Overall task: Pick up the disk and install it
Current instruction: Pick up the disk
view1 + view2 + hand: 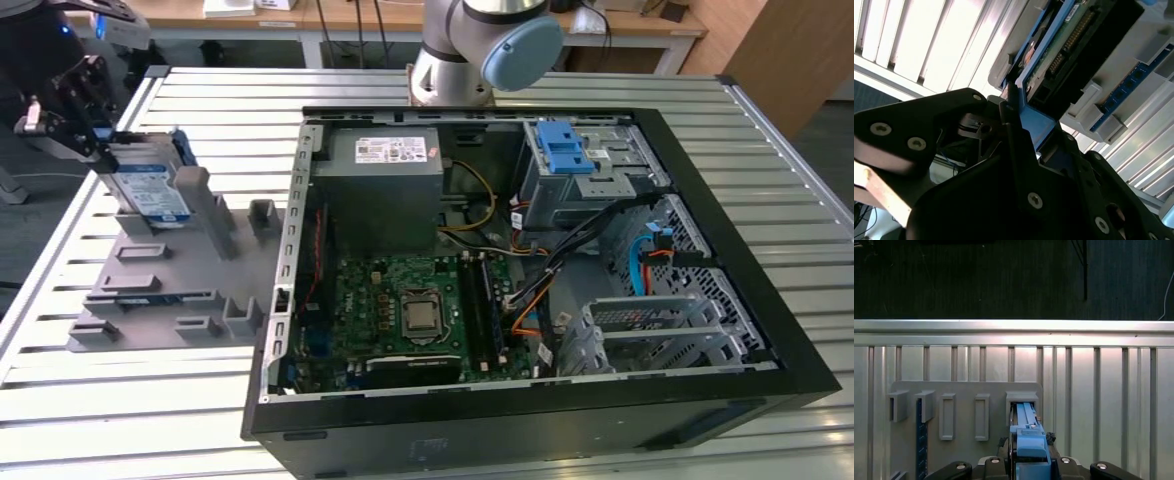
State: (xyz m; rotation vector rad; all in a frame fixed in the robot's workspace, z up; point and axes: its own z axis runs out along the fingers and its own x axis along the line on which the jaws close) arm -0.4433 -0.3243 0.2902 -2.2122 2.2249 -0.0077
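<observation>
Clamping gripper (pixel 102 142) closed onto blue carrier edge of the disk (pixel 150 190), seated upright in slot of grey fixture (pixel 160 300), leaving that edge exposed for grasping.

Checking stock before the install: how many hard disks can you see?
1. The disk stands on edge in the grey rack at the exterior view's left, the claw gripping its top edge. More may be hidden inside the computer's metal cage.

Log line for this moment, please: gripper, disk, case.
gripper: shut on disk | disk: upright in grey rack slot | computer case: open, disk not installed
</observation>
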